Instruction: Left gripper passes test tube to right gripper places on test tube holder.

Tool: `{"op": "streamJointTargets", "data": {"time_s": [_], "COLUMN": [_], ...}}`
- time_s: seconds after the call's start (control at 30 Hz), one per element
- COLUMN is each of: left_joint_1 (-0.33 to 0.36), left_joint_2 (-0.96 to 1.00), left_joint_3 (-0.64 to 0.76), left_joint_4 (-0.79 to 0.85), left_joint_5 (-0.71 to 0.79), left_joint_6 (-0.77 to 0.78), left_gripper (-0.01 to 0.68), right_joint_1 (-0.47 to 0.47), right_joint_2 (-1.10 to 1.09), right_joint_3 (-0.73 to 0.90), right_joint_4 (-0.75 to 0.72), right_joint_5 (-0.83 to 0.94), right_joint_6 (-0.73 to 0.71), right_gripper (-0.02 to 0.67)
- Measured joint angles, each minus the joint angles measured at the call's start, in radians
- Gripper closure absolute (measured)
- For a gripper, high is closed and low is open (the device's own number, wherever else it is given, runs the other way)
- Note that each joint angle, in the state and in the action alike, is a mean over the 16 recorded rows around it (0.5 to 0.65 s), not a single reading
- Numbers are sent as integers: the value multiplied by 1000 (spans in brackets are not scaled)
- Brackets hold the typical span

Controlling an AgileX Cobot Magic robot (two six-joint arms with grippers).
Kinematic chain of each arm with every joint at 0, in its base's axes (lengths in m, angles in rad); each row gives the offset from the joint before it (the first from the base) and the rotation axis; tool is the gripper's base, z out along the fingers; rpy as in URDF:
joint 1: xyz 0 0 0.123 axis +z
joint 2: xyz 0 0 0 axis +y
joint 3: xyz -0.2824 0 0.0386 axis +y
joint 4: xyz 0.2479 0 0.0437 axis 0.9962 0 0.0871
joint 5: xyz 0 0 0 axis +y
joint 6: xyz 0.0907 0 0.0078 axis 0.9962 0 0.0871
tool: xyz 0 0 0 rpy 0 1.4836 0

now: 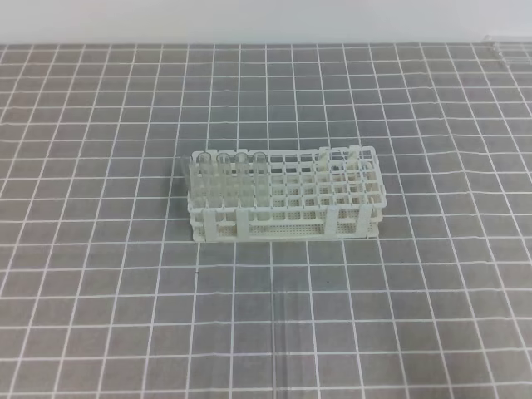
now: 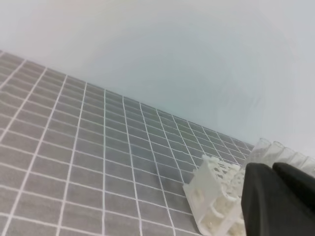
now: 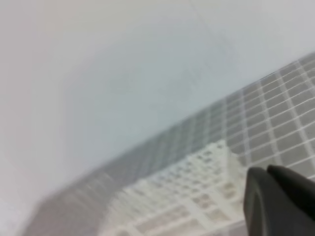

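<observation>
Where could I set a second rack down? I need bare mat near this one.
Bare grid mat lies in front of the test tube holder, and to its left, right and behind toward the wall. Crowded: the holder's left end, packed with test tubes; none stand at its right end.

No arm is being shown in the high view; the left gripper (image 2: 272,169) is being held closed, black fingertips pressed together at its wrist view's lower right; the right gripper (image 3: 268,173), blurred, is seemingly being held closed likewise.

One white rack (image 1: 287,199), four clear tubes (image 1: 231,170) (left end), two claws (image 2: 275,196)
</observation>
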Motion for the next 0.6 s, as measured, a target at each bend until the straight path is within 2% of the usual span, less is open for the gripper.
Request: {"op": "streamJointTargets", "data": {"time_s": [0.17,0.3,0.43,0.6], "left_joint_1": [0,0,0,0], "left_joint_2": [-2,5,53,186], "left_joint_3": [-5,-43,-115,-273], "left_joint_4": [-34,-42,-44,-46], "left_joint_5": [-16,29,104,267], "left_joint_6": [-72,-89,-80,-44], "left_gripper": [675,675,675,675], "right_joint_1": [0,0,0,0], "right_joint_2": [0,5,47,171], "right_joint_3": [-1,-25,-82,-191], "right_joint_4": [169,240,221,150], "right_joint_5": [-36,-50,-54,-4], "right_joint_6": [0,0,0,0], "right_gripper": [662,662,662,662]}}
